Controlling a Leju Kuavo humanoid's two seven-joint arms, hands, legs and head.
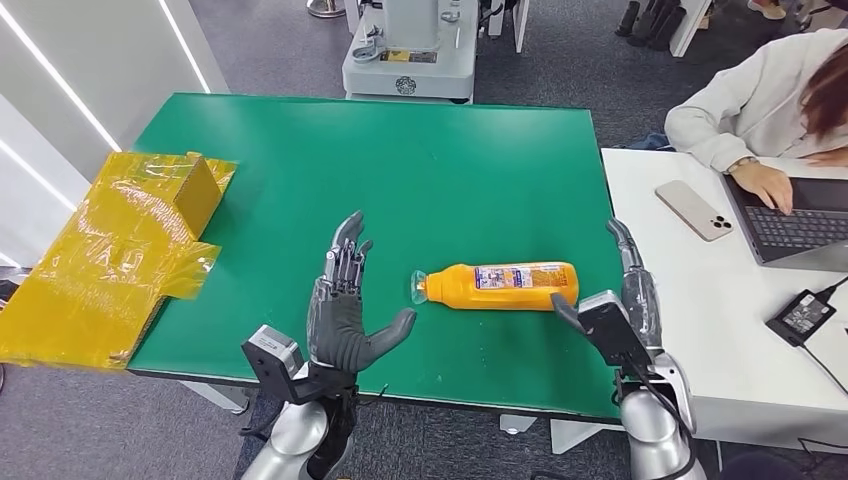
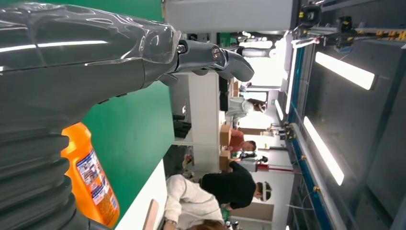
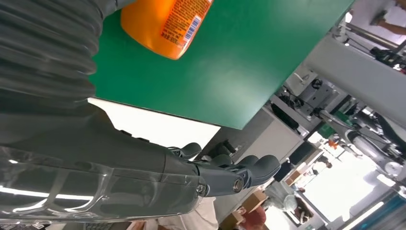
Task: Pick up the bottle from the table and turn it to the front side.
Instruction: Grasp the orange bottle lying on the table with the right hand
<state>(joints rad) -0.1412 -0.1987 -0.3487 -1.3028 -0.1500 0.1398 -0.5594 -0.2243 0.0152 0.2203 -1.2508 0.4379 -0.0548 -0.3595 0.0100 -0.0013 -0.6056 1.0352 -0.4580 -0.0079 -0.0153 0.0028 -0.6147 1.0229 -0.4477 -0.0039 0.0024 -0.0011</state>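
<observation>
Silver arms end in dark grey hands — left hand (image 1: 345,305), right hand (image 1: 622,300) (ribbed grey wrist covers).

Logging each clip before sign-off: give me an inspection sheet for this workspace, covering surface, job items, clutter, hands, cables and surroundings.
Surface: green table, with a white table butted against its right side.
Job's things: orange bottle lying on its side on the green table, cap end toward the left hand, label up, unheld.
Clutter: yellow taped cardboard over the left edge.
Hands: left hand open beside the cap end; right hand open at the base end.
Cables: charger brick and lead on the white table.
Surroundings: person at a laptop, phone, machine base behind the table.
</observation>
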